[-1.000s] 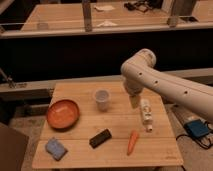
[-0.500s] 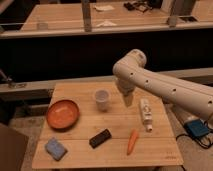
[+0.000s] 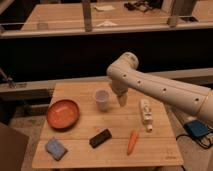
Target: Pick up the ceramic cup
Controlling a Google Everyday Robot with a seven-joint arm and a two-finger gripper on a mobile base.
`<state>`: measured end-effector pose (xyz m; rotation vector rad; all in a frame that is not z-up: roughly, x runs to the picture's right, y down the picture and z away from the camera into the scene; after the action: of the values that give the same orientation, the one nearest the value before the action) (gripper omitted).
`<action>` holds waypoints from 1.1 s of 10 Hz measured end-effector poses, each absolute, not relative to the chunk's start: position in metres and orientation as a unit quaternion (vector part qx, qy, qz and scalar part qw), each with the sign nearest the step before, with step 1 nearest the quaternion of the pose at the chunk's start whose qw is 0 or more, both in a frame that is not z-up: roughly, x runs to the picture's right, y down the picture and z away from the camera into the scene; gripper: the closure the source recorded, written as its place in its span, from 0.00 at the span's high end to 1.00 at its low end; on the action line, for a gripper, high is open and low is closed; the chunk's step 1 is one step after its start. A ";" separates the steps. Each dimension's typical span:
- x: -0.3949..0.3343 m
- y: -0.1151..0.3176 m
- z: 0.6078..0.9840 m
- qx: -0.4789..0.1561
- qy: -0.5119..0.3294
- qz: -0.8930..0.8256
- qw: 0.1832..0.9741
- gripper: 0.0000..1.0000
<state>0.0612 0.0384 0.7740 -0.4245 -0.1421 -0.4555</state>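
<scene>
1. One relation governs the coming move: the ceramic cup (image 3: 102,99) lies just beside the tool (image 3: 121,98), on the side toward the left edge of the worktop (image 3: 162,145).
2. The ceramic cup stands upright, rim up, in the far half of the worktop, near its middle and apart from every other item. Its long axis is vertical.
3. The tool hangs pointing down from the arm, close to the cup but not touching it. Whether it is released or clenched cannot be told.
4. The white bottle (image 3: 145,111) lies on the tool's other side, toward the right edge. The orange bowl (image 3: 62,113) sits beyond the cup, near the left edge.
5. Judgement: the approach calls for a short sideways travel toward the left edge. Overshoot risks tipping the cup toward the bowl.
</scene>
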 end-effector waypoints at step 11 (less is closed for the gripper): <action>0.034 0.065 0.825 -0.225 -0.115 -0.263 0.931 0.80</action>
<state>0.0341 0.0648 0.8248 -0.4616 -0.2362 -0.5374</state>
